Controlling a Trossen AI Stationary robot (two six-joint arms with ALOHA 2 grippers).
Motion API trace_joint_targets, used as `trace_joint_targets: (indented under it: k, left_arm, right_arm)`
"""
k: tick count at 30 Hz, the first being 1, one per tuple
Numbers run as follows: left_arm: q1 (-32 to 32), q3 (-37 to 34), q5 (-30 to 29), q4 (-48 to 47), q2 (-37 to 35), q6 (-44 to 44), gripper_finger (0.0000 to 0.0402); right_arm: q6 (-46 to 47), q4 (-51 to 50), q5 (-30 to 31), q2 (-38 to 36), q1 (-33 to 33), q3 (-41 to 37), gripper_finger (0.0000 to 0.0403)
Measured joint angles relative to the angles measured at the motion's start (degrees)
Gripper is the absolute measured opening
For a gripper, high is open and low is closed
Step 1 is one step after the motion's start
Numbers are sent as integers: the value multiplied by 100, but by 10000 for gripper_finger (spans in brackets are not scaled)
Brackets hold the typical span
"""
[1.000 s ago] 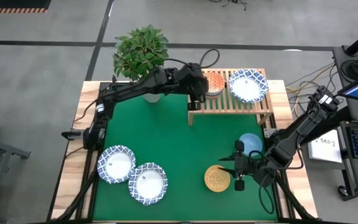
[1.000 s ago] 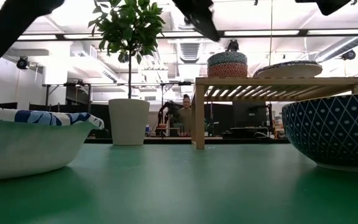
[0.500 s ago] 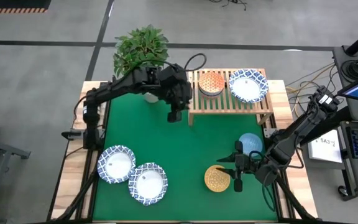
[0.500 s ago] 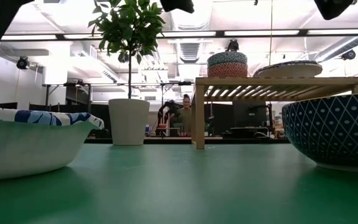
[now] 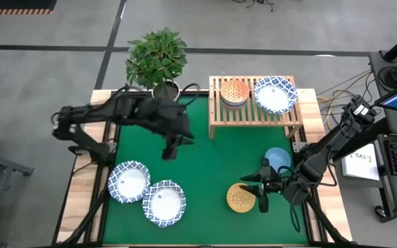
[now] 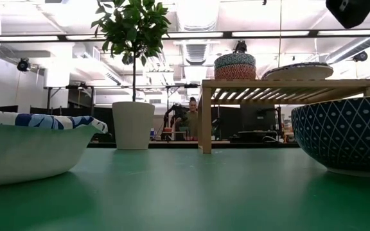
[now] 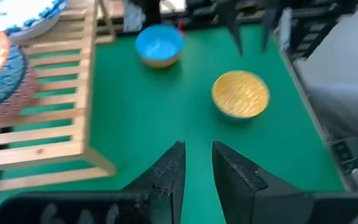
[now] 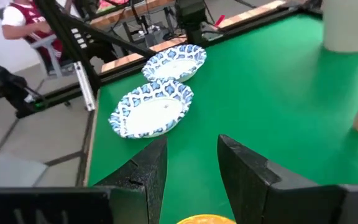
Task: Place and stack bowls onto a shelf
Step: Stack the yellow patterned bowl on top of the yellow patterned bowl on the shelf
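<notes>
Now we see our left gripper released over the mat's middle, our right gripper parted beside the yellow bowl; the shelf far right holds three bowls.

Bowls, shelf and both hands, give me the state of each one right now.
Orange-red bowl: stacked on another bowl on the shelf.
Wide white bowl: on shelf.
Two white bowls: on mat, touching.
Yellow bowl, light blue bowl: on mat.
Left hand: open, empty.
Right hand: open, empty.
</notes>
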Motion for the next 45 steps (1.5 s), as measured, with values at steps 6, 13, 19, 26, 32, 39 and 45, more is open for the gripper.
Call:
trace_joint_targets:
  k: [6, 13, 19, 26, 32, 39, 45]
  left_arm:
    - [-469, -2011, -412, 1634, -1225, -427, 61]
    - [-734, -3443, -608, 2429, -2245, -983, 61]
    - [-773, -4446, -611, 2740, -2764, -1593, 61]
    - [-770, -5251, -617, 3415, -2938, -1825, 61]
    - [-770, -5460, -765, 3939, -2938, -1666, 61]
    - [-766, -5338, -1238, 4019, -2962, -1267, 61]
    - [-764, -5244, -1312, 4045, -2991, -1066, 61]
  right_arm:
    - [589, -92, -680, 2, -186, 187, 130]
    - [1472, -1281, -1571, 2, -592, 540, 130]
    - [1610, -2353, -2508, 4, -922, 811, 130]
    - [1073, -3538, -2884, 4, -1150, 1153, 130]
    - [305, -3597, -2892, 33, -1376, 1300, 134]
    - [-325, -3726, -3470, 870, -1801, 1677, 173]
    - [-786, -4968, -3728, 1846, -1915, 2536, 187]
